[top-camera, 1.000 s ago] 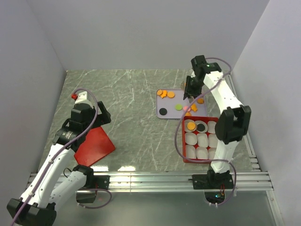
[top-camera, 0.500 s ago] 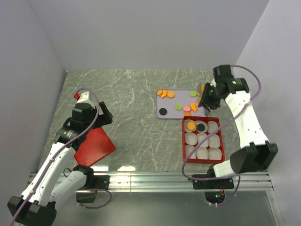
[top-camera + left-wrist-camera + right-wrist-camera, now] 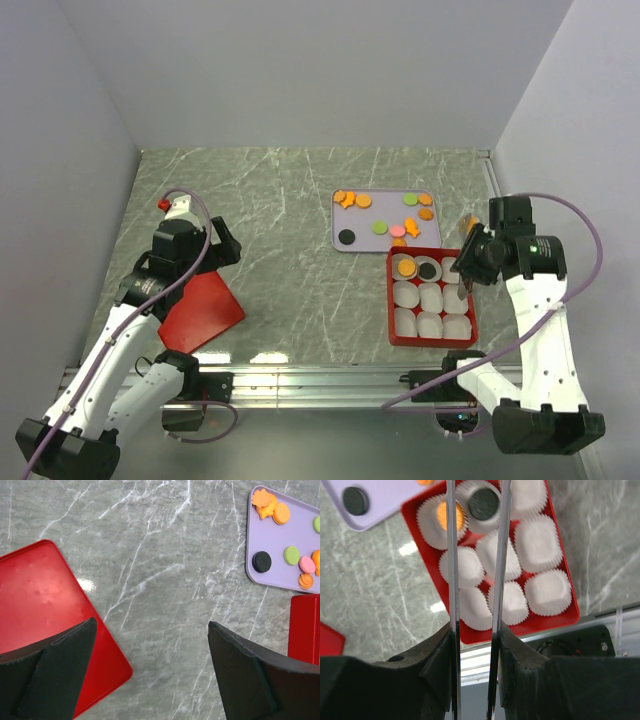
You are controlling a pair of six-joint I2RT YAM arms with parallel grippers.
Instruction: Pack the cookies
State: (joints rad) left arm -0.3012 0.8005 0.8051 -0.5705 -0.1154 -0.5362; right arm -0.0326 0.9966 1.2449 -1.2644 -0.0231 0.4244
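Your right arm point(image 3: 540, 300) is crowded against the side wall, so a wide swing could shove the red box point(image 3: 394, 300); the surface point(image 3: 280, 200) lies open leftward, where the left jaws hang wide by the red lid point(image 3: 205, 305). The right jaws stand narrow over the box's far right corner, and whether they pinch anything you cannot tell. Most cookies point(image 3: 380, 227) sit on the purple tray point(image 3: 340, 215), and a careless release would miss the paper cups point(image 3: 430, 297).

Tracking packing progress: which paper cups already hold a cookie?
The two in the box's far row: the left cup holds an orange cookie, the middle cup a black one. The others look empty.
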